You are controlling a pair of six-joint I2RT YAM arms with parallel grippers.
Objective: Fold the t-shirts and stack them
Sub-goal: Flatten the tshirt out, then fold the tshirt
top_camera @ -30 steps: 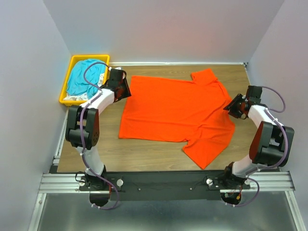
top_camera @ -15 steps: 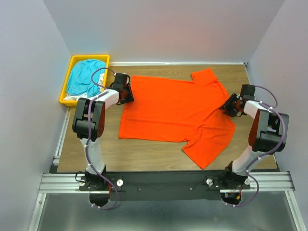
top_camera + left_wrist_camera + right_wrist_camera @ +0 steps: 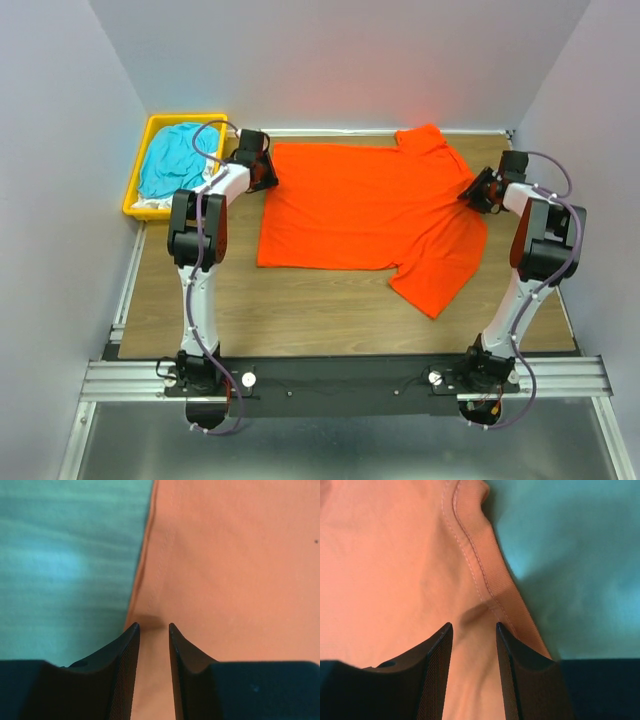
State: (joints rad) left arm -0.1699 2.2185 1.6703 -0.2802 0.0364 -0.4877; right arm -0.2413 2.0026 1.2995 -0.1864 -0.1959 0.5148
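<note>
A bright orange-red t-shirt (image 3: 370,210) lies spread out on the wooden table, its far edge near the back wall. My left gripper (image 3: 262,172) is at the shirt's far left corner, with its jaws partly open over the cloth edge (image 3: 150,580). My right gripper (image 3: 478,190) is at the shirt's far right side, with its jaws partly open over cloth beside the ribbed collar (image 3: 490,565). In both wrist views, orange fabric runs between the fingers, for the left gripper (image 3: 154,626) and the right gripper (image 3: 474,625). A teal-blue shirt (image 3: 170,160) and some white fabric (image 3: 150,203) lie in the bin.
A yellow plastic bin (image 3: 185,118) stands at the back left, just beside the left gripper. Grey walls close in the table at the back and both sides. A bare strip of wood (image 3: 300,310) lies between the shirt and the arm bases.
Both grippers have moved toward the back wall and pulled the orange shirt with them. The shirt now lies further back and flatter.
</note>
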